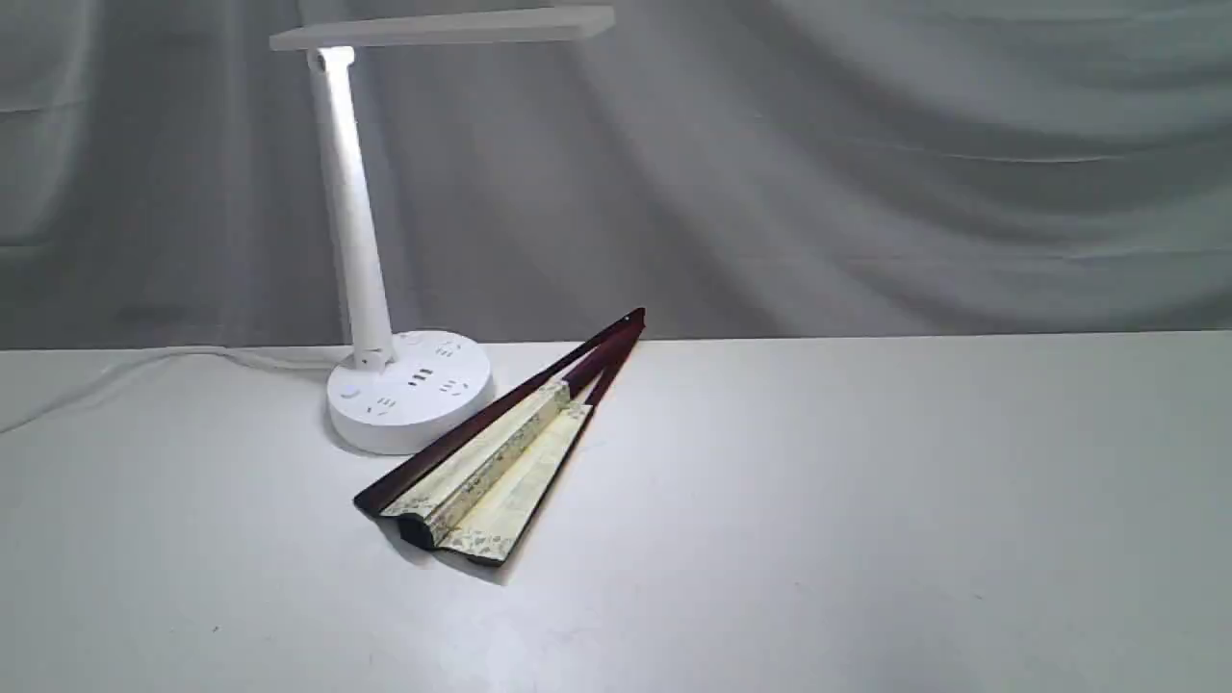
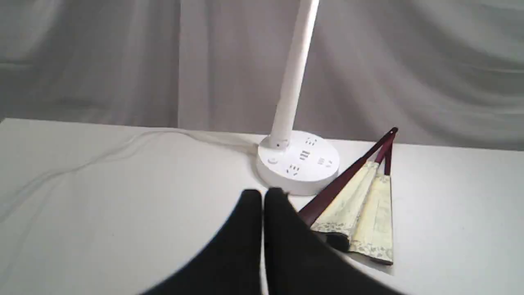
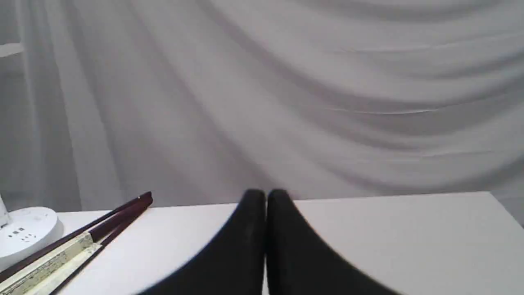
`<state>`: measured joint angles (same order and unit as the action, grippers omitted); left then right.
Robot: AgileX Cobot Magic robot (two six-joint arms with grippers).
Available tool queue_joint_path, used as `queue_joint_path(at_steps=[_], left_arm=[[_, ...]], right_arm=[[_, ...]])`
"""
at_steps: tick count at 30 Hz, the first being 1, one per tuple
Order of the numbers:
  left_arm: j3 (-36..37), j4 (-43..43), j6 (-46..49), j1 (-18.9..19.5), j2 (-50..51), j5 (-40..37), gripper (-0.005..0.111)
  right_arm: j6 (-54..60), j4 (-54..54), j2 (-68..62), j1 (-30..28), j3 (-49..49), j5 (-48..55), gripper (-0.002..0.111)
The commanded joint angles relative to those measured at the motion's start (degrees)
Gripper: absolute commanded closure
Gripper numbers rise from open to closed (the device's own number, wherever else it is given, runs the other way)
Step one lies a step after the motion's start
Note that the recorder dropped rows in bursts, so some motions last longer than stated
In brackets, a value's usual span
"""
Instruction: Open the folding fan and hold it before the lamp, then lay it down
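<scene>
Pose: left jaws together, empty, level, facing lamp (image 2: 292, 82) | right jaws together, empty, level | folding fan (image 1: 491, 462) ungripped

table (image 1: 866, 500): white, smooth and flat
curtain (image 1: 866, 144): grey, full of soft folds, hanging behind the table

folding fan (image 1: 500, 467): matt paper leaf, glossy maroon wooden ribs | lamp (image 1: 358, 250): smooth white plastic | backdrop (image 1: 866, 164): grey cloth

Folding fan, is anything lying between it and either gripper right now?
Nothing visible: only bare table lies between the folding fan and the left gripper or right gripper. The lamp stands close beside the fan, not across either path.
</scene>
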<state>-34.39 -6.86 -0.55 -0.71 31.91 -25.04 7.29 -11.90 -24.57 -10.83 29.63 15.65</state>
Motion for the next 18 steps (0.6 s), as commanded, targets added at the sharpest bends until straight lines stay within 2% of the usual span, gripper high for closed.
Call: queue_joint_path(at_steps=[1, 10, 14, 18], left_arm=[[-0.3, -1.5, 0.2, -0.2, 6.1, 2.4, 0.107], [-7.2, -1.9, 0.5, -0.2, 20.5, -3.9, 0.107], [-11.1, -1.9, 0.5, -0.2, 26.7, -5.6, 0.107], [-13.1, -1.9, 1.9, -0.2, 33.6, -2.7, 0.107]], right_arm=[[-0.2, -0.5, -3.8, 0.2, 0.5, -1.2, 0.108], [0.3, -0.5, -18.6, 0.2, 8.6, 5.1, 0.108], [4.1, -0.5, -26.8, 0.2, 12.1, 5.1, 0.108], [10.0, -0.5, -34.1, 1.1, 12.2, 0.5, 0.099]])
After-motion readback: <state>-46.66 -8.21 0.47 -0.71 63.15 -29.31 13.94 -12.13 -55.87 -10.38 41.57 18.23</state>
